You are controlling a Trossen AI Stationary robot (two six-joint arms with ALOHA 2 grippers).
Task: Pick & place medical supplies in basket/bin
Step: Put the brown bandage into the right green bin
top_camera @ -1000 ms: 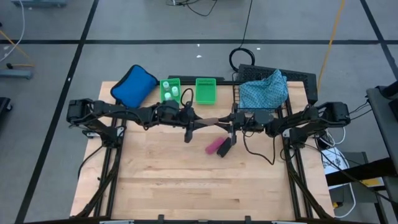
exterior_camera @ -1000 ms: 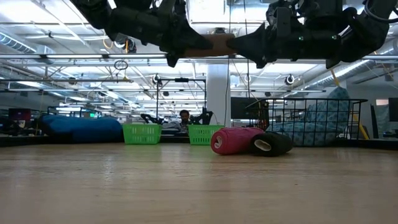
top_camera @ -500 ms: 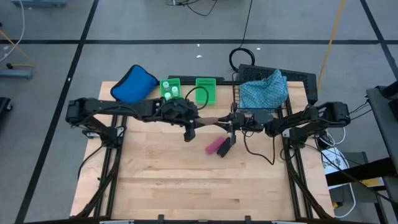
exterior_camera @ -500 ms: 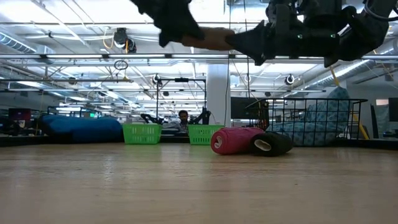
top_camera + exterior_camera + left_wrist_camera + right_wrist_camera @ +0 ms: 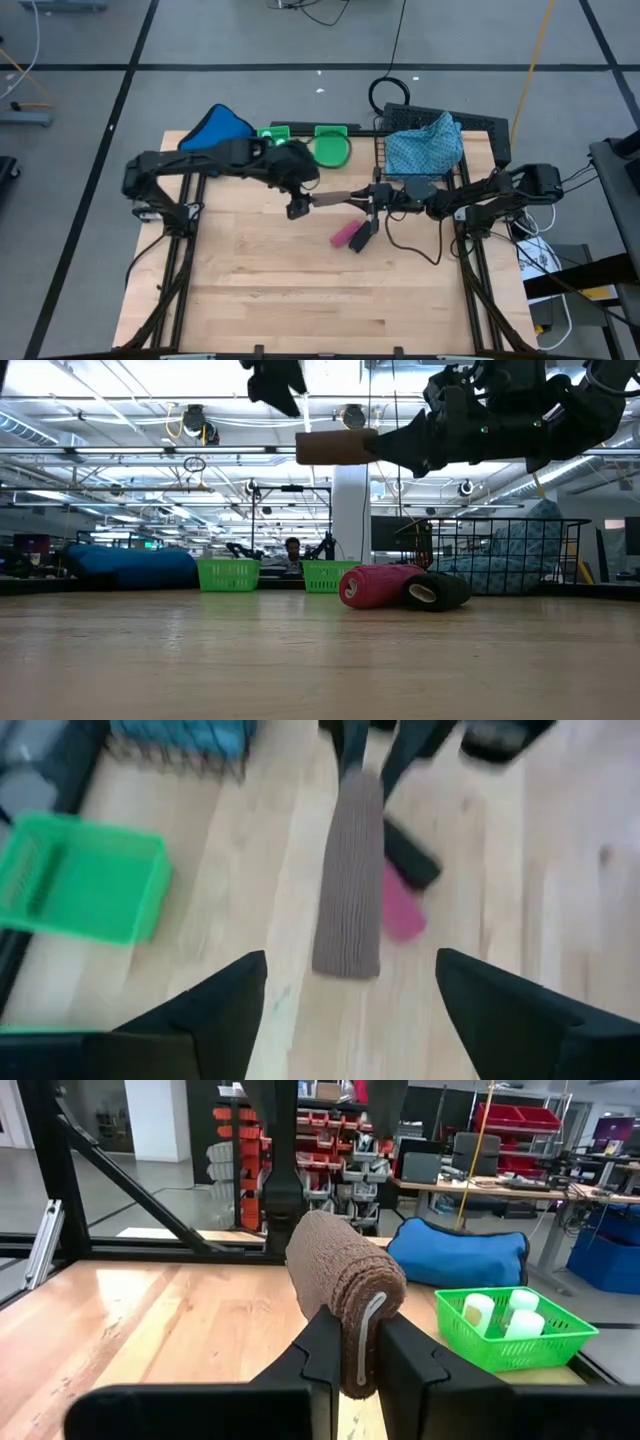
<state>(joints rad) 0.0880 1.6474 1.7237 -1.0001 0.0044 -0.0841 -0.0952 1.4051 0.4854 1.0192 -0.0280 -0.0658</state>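
A brown roll [image 5: 335, 447] hangs level above the table, with my right gripper [image 5: 400, 445] shut on its right end. My left gripper [image 5: 350, 958] is open just off the roll's free left end [image 5: 345, 955] and higher, touching nothing. A pink roll [image 5: 346, 234] and a black roll [image 5: 362, 241] lie side by side on the table below. The patterned cloth [image 5: 425, 145] lies in the black wire basket [image 5: 495, 130] at the far right. White bottles [image 5: 505, 1312] stand in a green bin [image 5: 520, 1342]. My right gripper pinches the brown roll's right end [image 5: 352, 1342] between its two fingers [image 5: 320, 1350]. The fingers come level from the table's right side and lie along the roll. The roll sticks out level toward the table's left, clear of the table.
A blue padded pouch [image 5: 215, 130] lies at the far left. A second green bin [image 5: 332, 148] stands beside the basket at the far edge. The near half of the wooden table [image 5: 300, 290] is bare.
My left gripper has opened and let go of the brown roll's left end, then risen and drawn back toward the table's left. The roll has stayed level in my right gripper, which has kept still.
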